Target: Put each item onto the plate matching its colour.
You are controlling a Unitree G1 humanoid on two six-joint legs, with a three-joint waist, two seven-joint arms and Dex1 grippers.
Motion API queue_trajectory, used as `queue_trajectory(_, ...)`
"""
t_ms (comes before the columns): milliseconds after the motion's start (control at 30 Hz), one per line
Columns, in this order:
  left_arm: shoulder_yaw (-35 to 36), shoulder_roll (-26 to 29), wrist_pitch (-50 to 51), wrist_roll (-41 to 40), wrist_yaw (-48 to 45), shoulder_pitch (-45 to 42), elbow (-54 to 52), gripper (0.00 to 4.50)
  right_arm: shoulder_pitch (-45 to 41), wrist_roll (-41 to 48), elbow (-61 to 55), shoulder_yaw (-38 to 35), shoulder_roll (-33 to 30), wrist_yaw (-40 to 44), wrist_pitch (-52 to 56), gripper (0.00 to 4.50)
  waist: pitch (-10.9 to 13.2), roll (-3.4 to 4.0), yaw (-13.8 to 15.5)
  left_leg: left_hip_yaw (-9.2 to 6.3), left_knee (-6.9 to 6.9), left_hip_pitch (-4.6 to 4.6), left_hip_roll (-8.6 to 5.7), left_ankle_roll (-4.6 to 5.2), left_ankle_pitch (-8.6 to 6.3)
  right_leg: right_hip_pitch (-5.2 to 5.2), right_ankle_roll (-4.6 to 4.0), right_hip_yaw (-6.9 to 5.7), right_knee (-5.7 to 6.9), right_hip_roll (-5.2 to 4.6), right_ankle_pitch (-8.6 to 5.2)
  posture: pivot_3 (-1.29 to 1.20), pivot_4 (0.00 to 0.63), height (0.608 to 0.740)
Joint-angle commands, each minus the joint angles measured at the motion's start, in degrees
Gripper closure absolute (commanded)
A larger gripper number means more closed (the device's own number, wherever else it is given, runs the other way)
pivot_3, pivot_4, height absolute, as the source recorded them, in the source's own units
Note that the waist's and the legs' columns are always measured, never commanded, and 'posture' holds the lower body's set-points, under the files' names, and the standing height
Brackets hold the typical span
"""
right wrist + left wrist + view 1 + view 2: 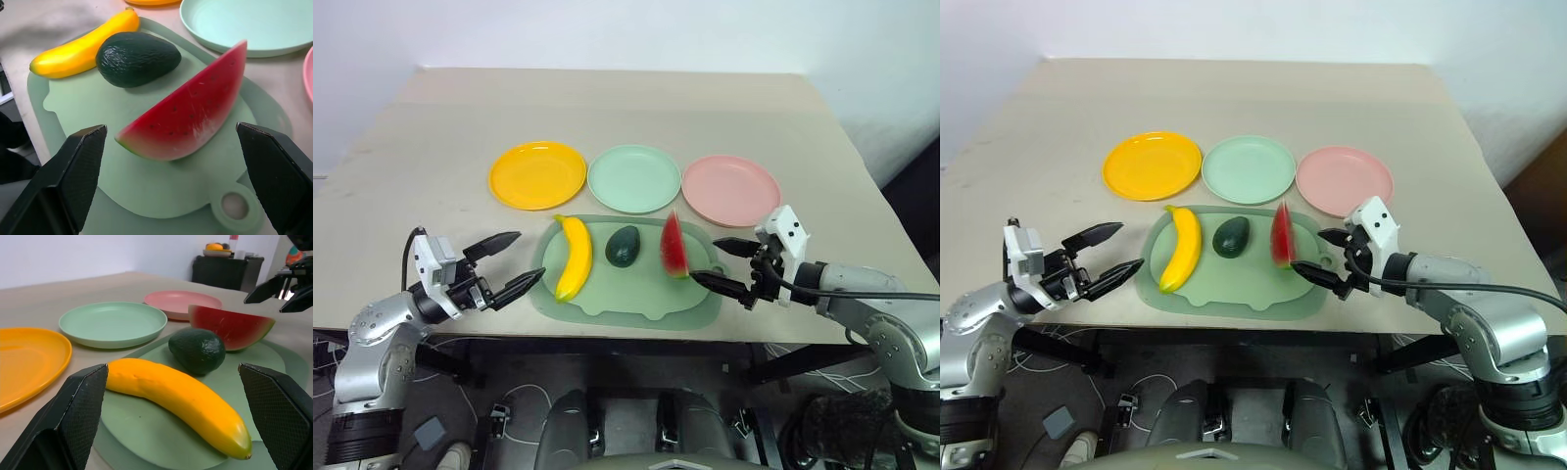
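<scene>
Banana [574, 257], avocado [624, 246] and watermelon [674, 247] lay side by side on tray [607, 299] at table's [431, 147] near edge. Yellow plate [537, 175], green plate [633, 178] and pink plate [730, 189] sat bare in row just behind tray. Left gripper [506, 264] hung spread beside banana, holding nothing. Right gripper [722, 265] hung spread beside watermelon, holding nothing.

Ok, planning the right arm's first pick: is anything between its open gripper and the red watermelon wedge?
Nothing visible. The right gripper faces the red watermelon wedge on the pale green tray with open tray between; the dark green avocado lies beyond the wedge.
</scene>
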Motion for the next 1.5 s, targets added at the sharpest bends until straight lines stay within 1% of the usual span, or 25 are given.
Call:
queue_trajectory(33, -0.6, -0.4, -1.2, 0.3, -0.2, -1.1, -1.0, 0.03, -4.8, 4.2, -0.3, -1.4, 2.2, -4.2, 6.2, 0.0, 0.0, 0.0, -0.1, 0.0, 0.0, 0.0, 0.0, 0.0, 0.0, 0.0, 0.0, 0.0, 0.0, 0.0, 0.0, 0.0, 0.15, 0.695)
queue_trajectory(200, -1.7, -1.0, -1.7, 1.1, -0.2, -1.9, -0.4, 0.03, -12.3, 8.6, 2.3, -3.8, 6.0, -10.5, 15.5, 0.0, 0.0, 0.0, -0.1, 0.02, 0.0, -0.02, 0.0, 0.0, 0.0, -0.02, -0.01, 0.0, 0.0, 0.01, 0.01, 0.0, 0.15, 0.695)
queue_trajectory(300, -2.5, -1.4, -2.1, 1.7, 0.2, -2.3, -0.3, 0.03, -14.8, 10.3, 2.7, -4.6, 6.7, -12.4, 19.4, 0.0, 0.0, 0.0, 0.0, 0.03, 0.0, -0.04, -0.01, -0.01, 0.01, -0.03, -0.01, 0.0, 0.0, 0.0, 0.01, 0.0, 0.15, 0.695)
queue_trajectory(367, -2.5, -1.3, -2.9, 1.9, -0.9, -3.6, 1.9, 0.03, -18.8, 8.1, 3.2, -2.3, 10.0, -18.1, 23.8, 0.0, 0.0, 0.0, -0.1, 0.04, 0.0, -0.03, -0.01, -0.01, 0.01, -0.03, -0.01, 0.0, 0.0, 0.0, 0.01, 0.0, 0.15, 0.695)
queue_trajectory(467, -3.3, -1.8, -4.2, 3.0, -1.3, -5.2, 3.8, 0.03, -22.5, 6.3, 4.4, -2.2, 15.4, -23.8, 29.2, 0.0, 0.0, 0.02, -0.3, 0.06, 0.0, -0.04, 0.0, -0.02, 0.01, -0.09, -0.07, 0.01, 0.04, 0.07, 0.05, 0.0, 0.15, 0.695)
queue_trajectory(533, -3.8, -2.2, -5.3, 3.9, -0.9, -5.6, 4.4, 0.03, -23.6, 5.2, 4.4, -2.3, 17.1, -25.6, 31.3, 0.0, 0.0, 0.02, -0.3, 0.09, -0.01, -0.04, 0.0, -0.08, 0.05, -0.1, -0.07, 0.02, 0.03, 0.07, 0.05, 0.0, 0.15, 0.695)
queue_trajectory(567, -3.8, -2.3, -5.4, 3.8, -0.9, -5.7, 4.6, 0.03, -24.4, 4.5, 4.6, -2.4, 18.3, -26.6, 32.8, 0.0, 0.0, 0.02, -0.2, 0.11, -0.02, -0.09, -0.01, -0.27, 0.16, -0.12, -0.06, 0.02, 0.01, 0.07, 0.05, 0.0, 0.15, 0.695)
queue_trajectory(667, -4.1, -2.6, -5.7, 4.0, -1.0, -5.6, 4.8, 0.03, -26.0, 2.2, 6.0, -1.2, 20.4, -29.1, 36.6, 0.0, 0.0, 0.02, -0.2, 0.19, -0.02, -0.19, -0.04, -0.27, 0.16, -0.24, -0.05, 0.06, 0.01, 0.05, 0.06, 0.0, 0.15, 0.695)
queue_trajectory(900, -4.3, -2.9, -5.8, 4.2, -0.9, -6.2, 5.3, 0.03, -27.3, 0.0, 8.5, 0.4, 22.1, -32.2, 37.1, 0.0, 0.0, 0.02, -0.4, 0.22, -0.03, -0.2, -0.03, -0.28, 0.17, -0.3, -0.05, 0.07, 0.03, 0.06, 0.06, 0.0, 0.15, 0.695)
queue_trajectory(1200, -4.5, -3.3, -5.8, 4.3, -1.0, -5.6, 5.2, 0.03, -29.6, -2.2, 17.7, 4.9, 22.6, -35.6, 37.1, 0.0, 0.0, 0.02, -0.5, 0.34, -0.06, -0.23, -0.02, -0.29, 0.17, -0.43, -0.05, 0.16, 0.07, 0.08, 0.06, 0.0, 0.15, 0.695)
queue_trajectory(1333, -4.7, -3.4, -6.2, 4.6, -1.0, -5.8, 5.6, 0.03, -30.7, -3.0, 21.3, 6.3, 23.9, -37.7, 37.1, 0.0, 0.0, 0.02, -0.6, 0.4, -0.07, -0.22, 0.0, -0.29, 0.17, -0.48, -0.05, 0.2, 0.09, 0.08, 0.06, 0.0, 0.15, 0.695)
queue_trajectory(1433, -4.8, -3.5, -6.2, 4.5, -0.9, -5.9, 5.6, 0.03, -31.4, -3.6, 22.4, 8.8, 23.7, -38.0, 37.1, 0.0, 0.0, 0.02, -0.7, 0.42, -0.07, -0.22, 0.0, -0.29, 0.17, -0.48, -0.05, 0.21, 0.1, 0.09, 0.06, 0.0, 0.15, 0.695)
queue_trajectory(1500, -4.7, -3.5, -6.3, 4.6, -0.9, -5.7, 5.6, 0.03, -31.3, -3.8, 21.6, 11.7, 22.5, -37.5, 37.1, 0.0, -0.1, -0.01, -0.7, 0.42, -0.07, -0.21, 0.01, -0.3, 0.17, -0.48, -0.04, 0.22, 0.1, 0.08, 0.06, 0.0, 0.15, 0.695)
